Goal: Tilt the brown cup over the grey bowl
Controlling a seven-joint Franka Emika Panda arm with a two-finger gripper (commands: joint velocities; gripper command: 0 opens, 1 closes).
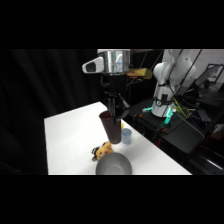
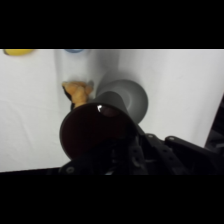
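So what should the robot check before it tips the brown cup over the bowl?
1. Brown cup held by the gripper: ok, it hangs clear of the table.
2. Cup above the grey bowl: cannot tell; it looks just behind the rim.
3. Bowl free of obstacles: ok.
4. Yellow toy clear of the bowl: not ok, it sits right against the rim.
5. Small blue-grey cup out of the way: ok, off to the side.

Dark black curtains [image 1: 60, 75] hang behind the white rectangular table [image 1: 70, 140]; dim room, tabletop brightly lit.
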